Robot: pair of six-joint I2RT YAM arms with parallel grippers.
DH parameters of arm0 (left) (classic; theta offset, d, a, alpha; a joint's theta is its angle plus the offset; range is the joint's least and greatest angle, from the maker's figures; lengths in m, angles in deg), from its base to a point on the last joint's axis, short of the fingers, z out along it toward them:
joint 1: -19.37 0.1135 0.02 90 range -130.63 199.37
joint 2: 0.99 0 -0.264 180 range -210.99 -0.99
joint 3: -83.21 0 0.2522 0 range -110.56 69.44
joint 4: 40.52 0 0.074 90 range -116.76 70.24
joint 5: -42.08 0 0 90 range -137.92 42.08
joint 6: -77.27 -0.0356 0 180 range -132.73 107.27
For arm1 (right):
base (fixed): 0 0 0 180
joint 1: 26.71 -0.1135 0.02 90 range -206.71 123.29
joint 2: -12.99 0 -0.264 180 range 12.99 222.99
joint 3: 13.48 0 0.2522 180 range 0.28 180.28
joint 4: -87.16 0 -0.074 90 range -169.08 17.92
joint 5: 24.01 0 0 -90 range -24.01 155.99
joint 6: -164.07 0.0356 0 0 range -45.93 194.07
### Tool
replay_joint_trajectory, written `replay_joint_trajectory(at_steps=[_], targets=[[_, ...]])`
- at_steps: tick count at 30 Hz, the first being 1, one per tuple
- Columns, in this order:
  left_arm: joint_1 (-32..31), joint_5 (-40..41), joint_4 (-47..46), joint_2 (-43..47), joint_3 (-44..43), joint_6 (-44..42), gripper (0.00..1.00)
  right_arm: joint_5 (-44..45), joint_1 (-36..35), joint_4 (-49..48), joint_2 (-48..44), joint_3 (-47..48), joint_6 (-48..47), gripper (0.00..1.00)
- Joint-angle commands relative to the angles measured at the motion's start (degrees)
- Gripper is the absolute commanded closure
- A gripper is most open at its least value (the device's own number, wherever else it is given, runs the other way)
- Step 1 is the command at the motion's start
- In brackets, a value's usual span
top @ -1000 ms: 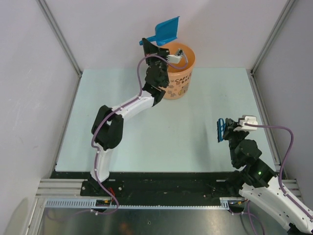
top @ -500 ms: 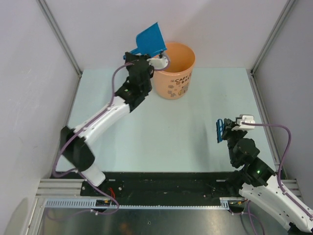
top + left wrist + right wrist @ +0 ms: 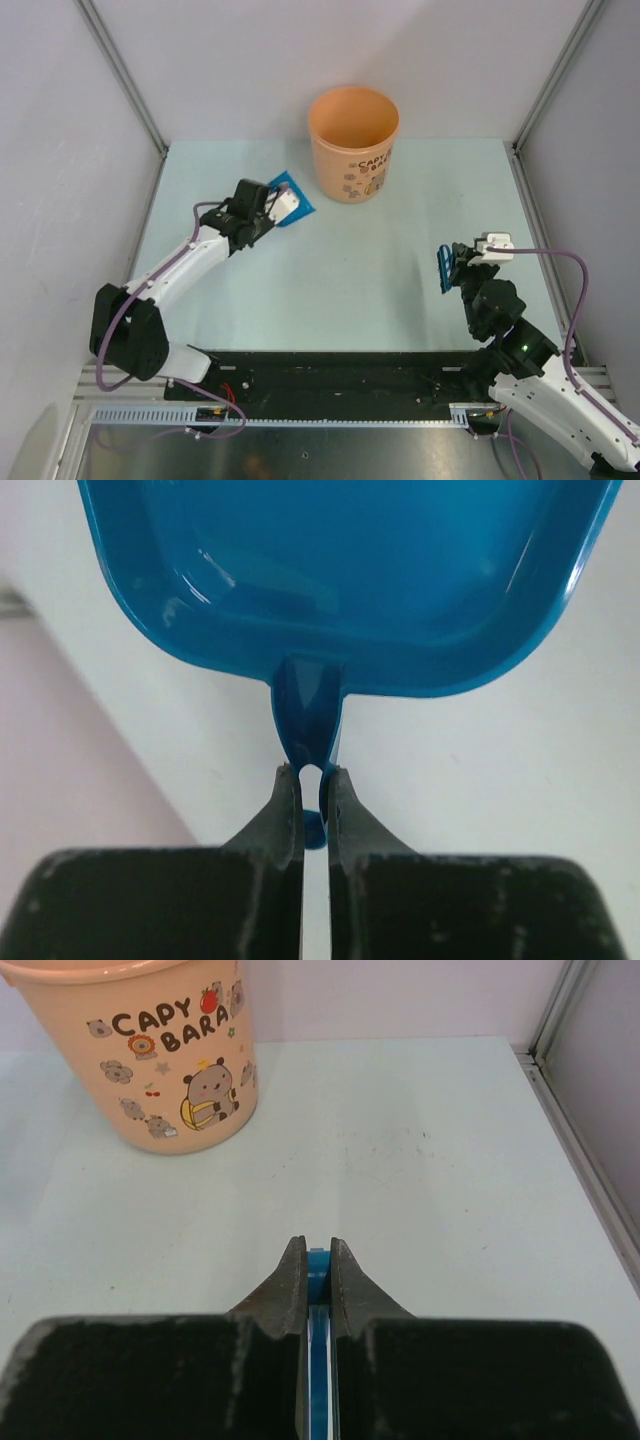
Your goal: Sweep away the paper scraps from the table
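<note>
Beyond left hand, dustpan half hidden.

Plain grey walls, metal corner posts

"Where is the top camera?"

"High up behind both arms. It looks down on the whole bench and the orange bucket."

"And the wrist ones?"

"Each peeks out over its own jaws. The left is right up against the blue dustpan. The right looks past its blue brush, low across the bench to that same bucket."
</note>
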Motion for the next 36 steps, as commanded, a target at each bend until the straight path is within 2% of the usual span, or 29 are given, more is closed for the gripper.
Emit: replay_joint_trajectory(at_steps=[1,6,13,16,17,19,20,21,22,23,25,26,27,28,29,31,32,34,35,36], targets=[[4.5,-12.1,3.9,-1.9,4.8,6.3,1.00,-1.3,0.2,-1.7,1.4,1.7,1.0,1.00],[7.0,-15.0,3.8,-7.1,6.8,7.3,1.00,-2.2,0.0,-1.4,2.3,1.8,1.8,1.00],[7.1,-13.3,3.4,-14.9,7.8,7.1,1.00,-3.6,-0.1,-2.2,4.6,1.7,1.4,1.00],[7.0,-12.6,3.4,-16.4,7.9,7.0,0.92,-4.9,-0.7,-3.3,6.1,1.8,0.5,1.00],[7.0,-12.9,3.4,-16.3,8.0,6.9,0.83,-5.2,-0.8,-3.7,6.3,1.8,0.1,1.00],[6.9,-13.5,3.3,-14.8,8.2,6.6,0.73,-5.7,-1.5,-5.1,7.1,1.7,-1.1,1.00],[6.9,-14.3,3.5,-14.0,8.5,6.5,0.58,-5.7,-2.2,-5.8,8.1,1.8,-1.4,1.00],[6.9,-15.0,3.5,-13.2,8.6,6.2,0.52,-5.6,-2.7,-7.7,8.8,1.7,-3.3,1.00],[6.9,-15.8,3.6,-10.7,8.7,6.0,0.30,-5.4,-3.1,-8.1,9.6,1.8,-4.3,1.00],[6.9,-18.4,3.7,-9.3,8.7,5.8,0.10,-5.3,-3.8,-11.4,12.3,1.7,-5.7,1.00],[7.2,-21.0,3.9,-4.8,8.4,5.4,0.00,-5.7,-4.7,-18.8,15.9,1.8,-11.0,1.00],[7.4,-22.3,3.9,-3.1,7.7,5.5,0.00,-6.6,-5.5,-22.0,18.3,1.7,-13.1,1.00],[8.1,-25.1,3.7,-1.8,7.3,6.2,0.00,-6.9,-7.6,-29.2,23.3,1.7,-15.4,1.00],[8.7,-26.8,3.6,-0.6,6.6,6.7,0.00,-7.2,-9.0,-33.5,26.7,1.8,-21.8,1.00],[9.5,-28.4,3.2,1.3,5.4,7.5,0.00,-7.8,-10.7,-42.8,29.6,1.7,-25.2,1.00],[12.6,-32.4,1.7,2.4,4.6,10.2,0.00,-8.7,-15.6,-53.8,39.9,1.6,-33.8,1.00],[13.5,-32.3,0.6,2.7,4.4,11.2,0.00,-11.3,-16.7,-66.2,43.4,1.2,-42.2,1.00],[16.1,-29.4,-2.9,2.5,4.9,13.7,0.00,-15.9,-19.0,-78.2,55.6,1.3,-48.6,1.00],[17.0,-28.4,-4.1,2.1,5.4,14.4,0.00,-22.0,-19.1,-89.3,60.4,1.8,-53.4,1.00],[19.0,-27.7,-5.8,1.1,5.6,15.9,0.00,-24.3,-19.2,-93.8,64.5,2.9,-54.8,1.00]])
